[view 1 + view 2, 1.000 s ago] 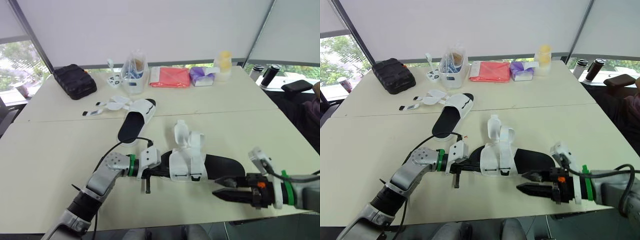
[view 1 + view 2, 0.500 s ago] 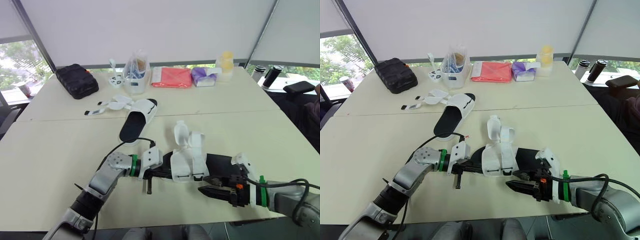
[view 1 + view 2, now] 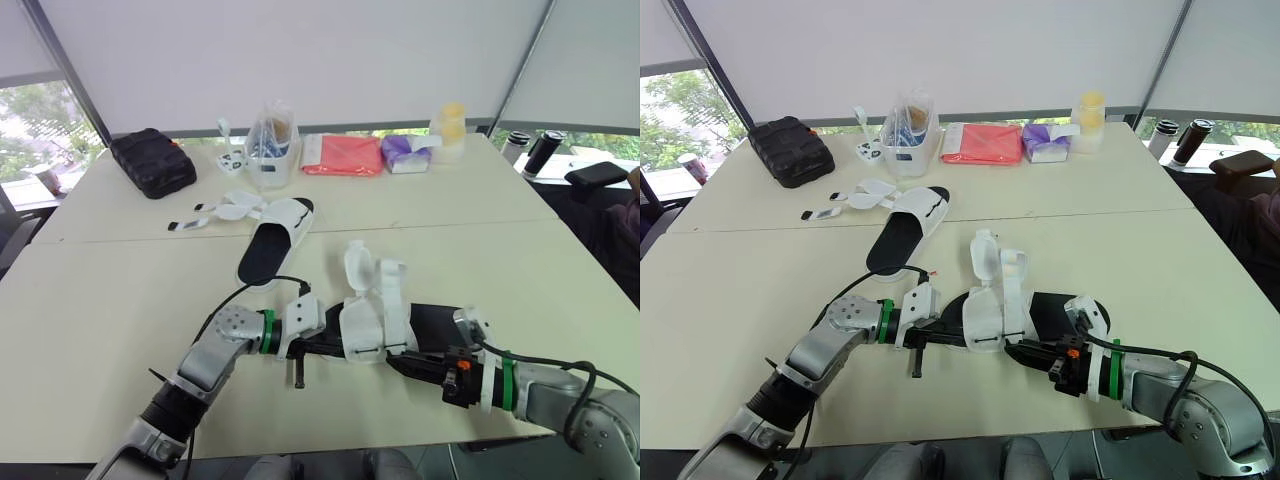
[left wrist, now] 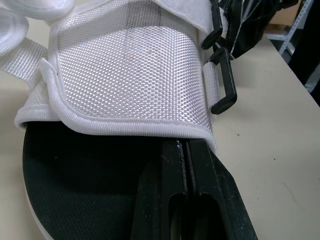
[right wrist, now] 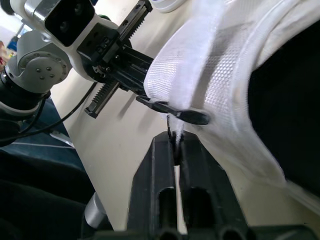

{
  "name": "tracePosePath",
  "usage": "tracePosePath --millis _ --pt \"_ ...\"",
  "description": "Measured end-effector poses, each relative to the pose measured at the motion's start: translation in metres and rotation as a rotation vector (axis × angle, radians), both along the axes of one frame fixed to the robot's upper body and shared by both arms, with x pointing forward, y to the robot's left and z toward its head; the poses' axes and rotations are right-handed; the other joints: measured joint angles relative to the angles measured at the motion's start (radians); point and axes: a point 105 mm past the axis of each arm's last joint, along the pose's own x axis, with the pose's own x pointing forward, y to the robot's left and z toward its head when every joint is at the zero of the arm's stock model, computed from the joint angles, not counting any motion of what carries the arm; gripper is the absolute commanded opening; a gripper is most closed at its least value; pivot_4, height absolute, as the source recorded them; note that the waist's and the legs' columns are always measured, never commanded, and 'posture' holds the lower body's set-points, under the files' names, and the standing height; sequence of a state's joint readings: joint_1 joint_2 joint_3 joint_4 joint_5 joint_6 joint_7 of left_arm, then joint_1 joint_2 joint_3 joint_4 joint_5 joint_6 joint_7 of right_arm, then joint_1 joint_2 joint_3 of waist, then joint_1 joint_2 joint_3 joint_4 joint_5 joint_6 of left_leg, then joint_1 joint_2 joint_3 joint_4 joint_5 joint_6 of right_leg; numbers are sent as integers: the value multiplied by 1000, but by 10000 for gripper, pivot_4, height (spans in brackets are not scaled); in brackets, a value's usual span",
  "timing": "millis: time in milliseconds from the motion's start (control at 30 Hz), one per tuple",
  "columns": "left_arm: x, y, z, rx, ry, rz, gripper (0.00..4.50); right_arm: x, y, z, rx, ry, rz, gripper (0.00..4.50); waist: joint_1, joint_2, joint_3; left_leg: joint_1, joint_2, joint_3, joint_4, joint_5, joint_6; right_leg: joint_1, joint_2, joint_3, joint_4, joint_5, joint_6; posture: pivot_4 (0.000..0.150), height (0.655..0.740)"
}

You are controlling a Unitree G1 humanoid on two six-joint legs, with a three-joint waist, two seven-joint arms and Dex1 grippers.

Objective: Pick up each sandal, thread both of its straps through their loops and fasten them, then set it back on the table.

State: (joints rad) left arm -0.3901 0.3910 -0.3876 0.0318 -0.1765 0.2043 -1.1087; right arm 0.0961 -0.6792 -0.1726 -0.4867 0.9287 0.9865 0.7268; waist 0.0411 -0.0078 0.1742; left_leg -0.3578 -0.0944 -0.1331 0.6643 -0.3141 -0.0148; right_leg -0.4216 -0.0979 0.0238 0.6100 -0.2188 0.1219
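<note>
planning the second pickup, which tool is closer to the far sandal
Left. The left tool rests on the end of the near sandal closest to the far sandal; the right tool pinches its strap farther away.

Head pair above, wrists against sandal (image 3: 375, 320)

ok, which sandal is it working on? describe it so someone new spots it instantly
On the cream table, look at the near edge: the near sandal lies between the left fingers and the right fingers. Unlike the far sandal toward the black case, whose straps splay flat, its white mesh straps stand up.
</note>
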Motion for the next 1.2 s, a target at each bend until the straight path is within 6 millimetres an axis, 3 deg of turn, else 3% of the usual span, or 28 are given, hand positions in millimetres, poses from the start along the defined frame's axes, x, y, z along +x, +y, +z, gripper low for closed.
tracePosePath --millis 167,333,767,933,1200 --pt "0 0 0 -1 -6 -2 0 -6 -1 -7 -4 32 6 159 0 0 0 0 0 0 0 0 0 0 0 0 0 0 0 1500 7400" --pt "0 1 -1 -1 -9 -2 0 -31 -5 -29 -97 105 72 159 -1 0 0 0 0 0 0 0 0 0 0 0 0 0 0 1500 7400" --pt "0 -1 -2 2 -12 -8 0 -69 -1 -39 -136 139 157 159 2 -4 -4 2 0 -2 0 0 0 3 0 -1 0 -2 2 1500 7400" --pt "0 -1 -2 1 -16 -10 0 -87 3 -36 -87 211 187 159 2 -4 -3 1 0 -2 0 0 0 3 0 -1 -1 -2 2 1500 7400" --pt "1 -2 -3 -2 -15 -11 0 -102 17 -2 2 193 246 159 3 -5 -4 2 0 -2 0 0 0 3 0 -1 -1 -2 3 1500 7400"
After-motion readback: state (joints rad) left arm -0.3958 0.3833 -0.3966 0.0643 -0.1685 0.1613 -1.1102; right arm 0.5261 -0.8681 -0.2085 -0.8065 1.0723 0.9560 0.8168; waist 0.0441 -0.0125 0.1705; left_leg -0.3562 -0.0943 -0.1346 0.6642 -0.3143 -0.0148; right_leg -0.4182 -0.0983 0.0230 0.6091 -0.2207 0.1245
